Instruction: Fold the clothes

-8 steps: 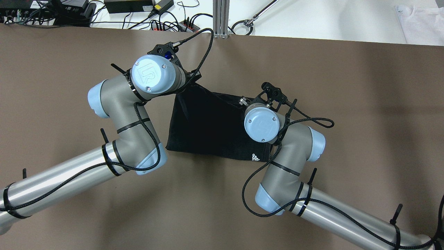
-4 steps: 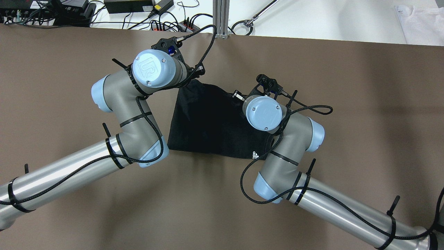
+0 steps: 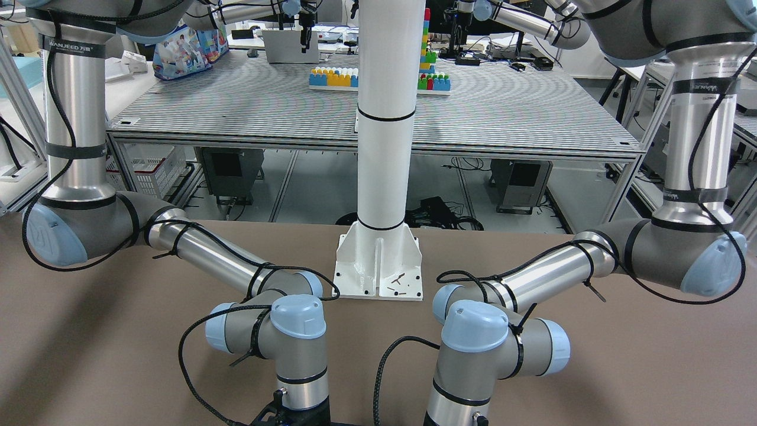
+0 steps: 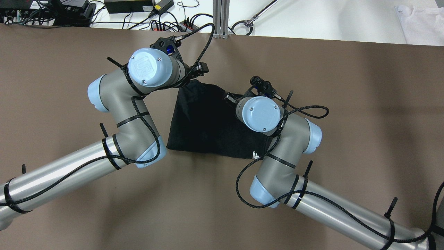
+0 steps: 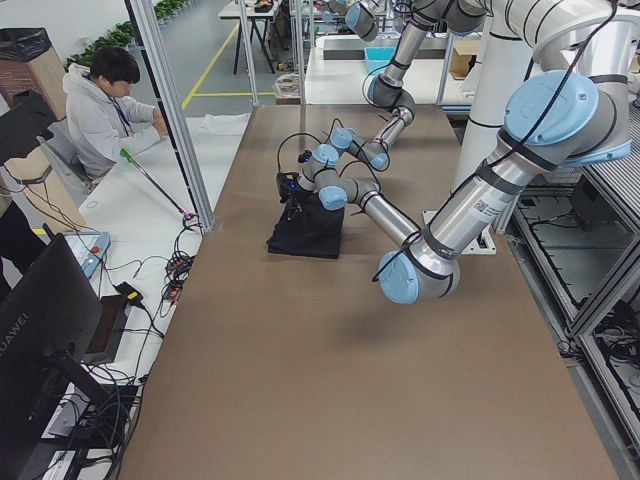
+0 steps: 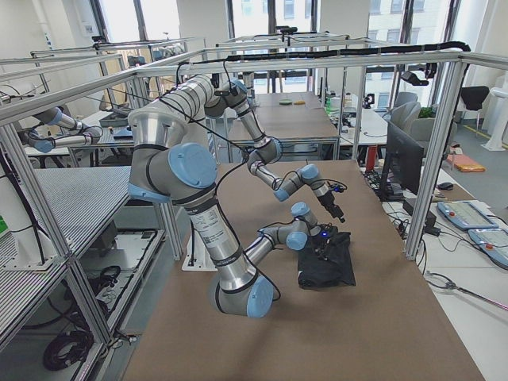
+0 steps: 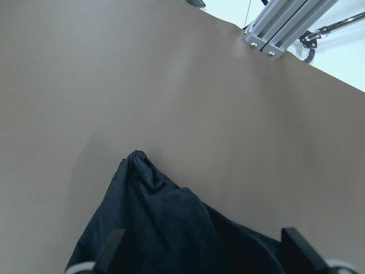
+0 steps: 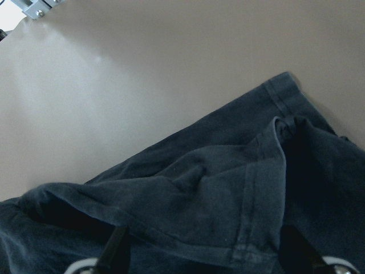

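Note:
The clothes (image 4: 201,121) are one black piece lying folded on the brown table (image 4: 347,104), with a small white logo (image 4: 255,156) at the near right corner. It also shows as the clothes (image 5: 305,232) and the clothes (image 6: 327,266) in the side views. My left gripper (image 7: 203,251) hangs open over the far left corner, where the fabric (image 7: 154,222) rises to a bunched peak. Above the far right part, my right gripper (image 8: 205,251) is open too, its fingers (image 8: 117,245) wide over wrinkled hemmed layers (image 8: 199,194). Neither holds the fabric. Overhead, both wrists hide their fingers.
The white pole's base plate (image 3: 378,266) stands at the robot's side of the table. Beyond the far edge are cables and power supplies (image 4: 138,10), an aluminium post (image 4: 220,19) and a white cloth (image 4: 421,24). A person (image 5: 105,105) sits past the table.
My right wrist has moved left over the cloth. My left wrist has shifted slightly toward the far left. The cloth lies much as before.

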Robot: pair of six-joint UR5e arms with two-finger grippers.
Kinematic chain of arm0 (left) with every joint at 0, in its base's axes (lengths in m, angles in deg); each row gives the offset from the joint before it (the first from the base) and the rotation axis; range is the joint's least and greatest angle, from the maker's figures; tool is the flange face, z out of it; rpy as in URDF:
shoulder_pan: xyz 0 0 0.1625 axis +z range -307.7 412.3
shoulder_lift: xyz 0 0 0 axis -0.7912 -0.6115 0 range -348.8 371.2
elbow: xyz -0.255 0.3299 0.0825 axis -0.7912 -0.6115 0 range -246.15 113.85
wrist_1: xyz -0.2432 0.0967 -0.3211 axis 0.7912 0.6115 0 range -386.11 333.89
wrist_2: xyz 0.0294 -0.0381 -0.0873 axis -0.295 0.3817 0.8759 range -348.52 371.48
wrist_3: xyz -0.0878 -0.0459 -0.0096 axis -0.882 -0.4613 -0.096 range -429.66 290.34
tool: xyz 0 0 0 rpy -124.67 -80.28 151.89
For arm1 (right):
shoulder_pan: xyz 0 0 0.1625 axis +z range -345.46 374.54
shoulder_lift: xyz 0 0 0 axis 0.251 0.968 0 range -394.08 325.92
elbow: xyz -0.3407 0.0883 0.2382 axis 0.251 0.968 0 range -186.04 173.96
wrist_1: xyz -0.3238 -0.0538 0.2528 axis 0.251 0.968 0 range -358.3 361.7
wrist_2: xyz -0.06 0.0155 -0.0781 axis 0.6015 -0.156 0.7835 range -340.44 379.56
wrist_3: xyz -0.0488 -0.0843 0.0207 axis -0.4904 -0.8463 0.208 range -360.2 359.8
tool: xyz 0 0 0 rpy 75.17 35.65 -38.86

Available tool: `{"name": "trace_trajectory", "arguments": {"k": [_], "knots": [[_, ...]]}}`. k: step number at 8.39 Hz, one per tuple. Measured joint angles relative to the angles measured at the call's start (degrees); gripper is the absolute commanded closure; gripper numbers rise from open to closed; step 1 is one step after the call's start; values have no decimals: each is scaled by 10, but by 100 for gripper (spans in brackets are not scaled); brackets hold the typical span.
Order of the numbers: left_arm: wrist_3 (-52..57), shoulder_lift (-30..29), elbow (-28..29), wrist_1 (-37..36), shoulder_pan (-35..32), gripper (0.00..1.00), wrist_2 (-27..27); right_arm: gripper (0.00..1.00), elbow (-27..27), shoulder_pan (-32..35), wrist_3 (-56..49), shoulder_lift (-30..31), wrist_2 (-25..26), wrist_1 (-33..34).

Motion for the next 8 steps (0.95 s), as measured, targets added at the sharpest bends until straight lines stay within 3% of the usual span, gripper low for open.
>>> {"name": "trace_trajectory", "arguments": {"k": [1, 2, 7, 8], "knots": [[0, 2, 0, 1, 0, 0, 0, 70, 2, -5, 15, -1, 3, -1], [0, 4, 0, 2, 0, 0, 1, 99, 3, -7, 31, -2, 7, -1], [1, 8, -1, 4, 0, 0, 0, 100, 30, 28, 65, -5, 12, -2], [0, 8, -1, 4, 0, 0, 0, 39, 56, 46, 63, -9, 14, -4]]}}
